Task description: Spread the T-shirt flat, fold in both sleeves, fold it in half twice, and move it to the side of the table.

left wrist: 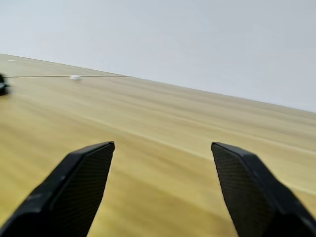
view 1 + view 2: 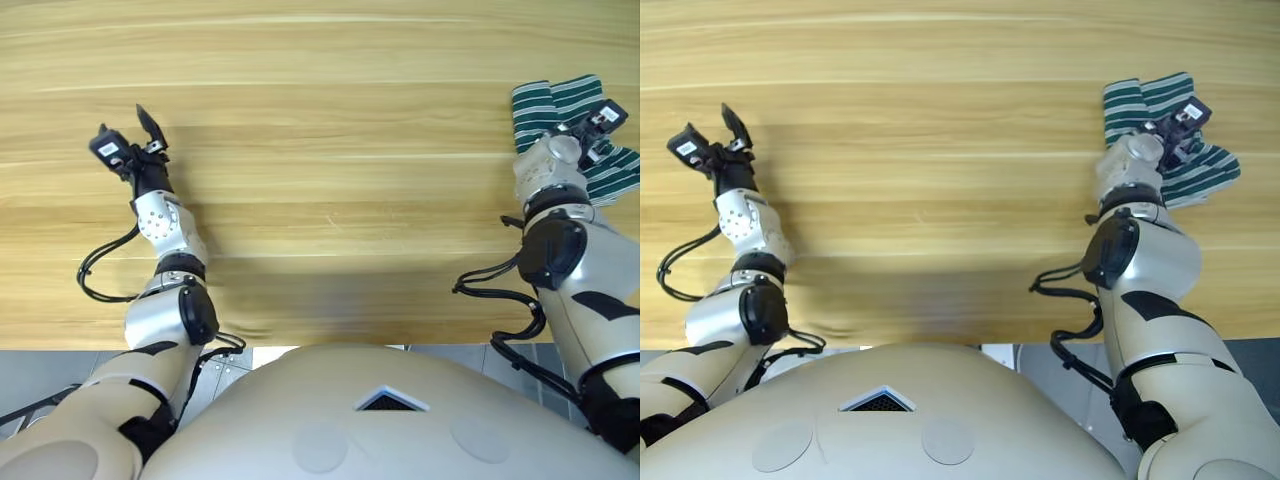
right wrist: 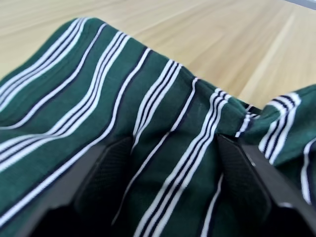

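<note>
**Head views:** The folded striped T-shirt [image 2: 560,105] lies at the right side of the desk [image 2: 330,150], near its right edge, with the right pincer [image 2: 600,122] on it. The left pincer [image 2: 130,135] hovers well apart over bare wood. Judged step: final placement. Next move: let go and lift clear.

**Left wrist view:** Fingers [image 1: 79,187] spread, nothing between them. Open desk runs ahead to the far edge.

**Right wrist view:** Fingers [image 3: 106,173] spread, with striped cloth bunched between them but not pinched. Retreat room lies upward and toward the desk's middle.
</note>
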{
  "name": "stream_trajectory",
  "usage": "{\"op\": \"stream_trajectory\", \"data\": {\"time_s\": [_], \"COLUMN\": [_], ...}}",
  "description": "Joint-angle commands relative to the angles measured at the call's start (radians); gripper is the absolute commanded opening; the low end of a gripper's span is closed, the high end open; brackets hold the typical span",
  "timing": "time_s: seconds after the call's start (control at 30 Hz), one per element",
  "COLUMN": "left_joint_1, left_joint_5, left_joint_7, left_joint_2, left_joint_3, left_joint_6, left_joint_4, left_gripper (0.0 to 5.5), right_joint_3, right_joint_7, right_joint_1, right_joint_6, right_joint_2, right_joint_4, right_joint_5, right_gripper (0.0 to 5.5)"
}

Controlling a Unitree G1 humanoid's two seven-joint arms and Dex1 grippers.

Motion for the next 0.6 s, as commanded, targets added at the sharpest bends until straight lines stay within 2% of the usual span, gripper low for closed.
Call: {"op": "stream_trajectory", "data": {"time_s": [0.03, 0.17, 0.3, 0.4, 0.5, 0.6], "left_joint_1": [0.041, 0.073, 0.074, 0.024, -0.047, -0.101], "left_joint_5": [-0.011, -0.016, 0.001, 0.067, 0.170, 0.246], "left_joint_7": [0.011, -0.002, -0.062, -0.101, -0.052, -0.014], "left_joint_2": [0.011, 0.011, -0.038, -0.106, -0.146, -0.200], "left_joint_3": [0.020, 0.029, -0.017, -0.108, -0.194, -0.264], "left_joint_6": [-0.023, -0.042, -0.054, -0.062, -0.040, -0.024], "left_joint_4": [-0.015, -0.035, -0.076, -0.076, -0.023, 0.011], "left_gripper": [3.64, 3.64, 3.64, 3.64, 3.64, 3.64], "right_joint_3": [-0.016, 0.011, 0.193, 0.340, 0.465, 0.524], "right_joint_7": [0.009, -0.027, 0.089, 0.229, 0.284, 0.286], "right_joint_1": [0.014, -0.031, -0.109, -0.060, 0.008, 0.077], "right_joint_6": [0.018, -0.078, -0.390, -0.551, -0.575, -0.577], "right_joint_2": [0.015, 0.020, 0.106, 0.212, 0.322, 0.394], "right_joint_4": [0.020, 0.004, -0.063, -0.090, -0.061, -0.049], "right_joint_5": [-0.004, -0.048, -0.205, -0.312, -0.410, -0.454], "right_gripper": [3.10, 3.10, 3.10, 3.10, 3.10, 3.10]}}
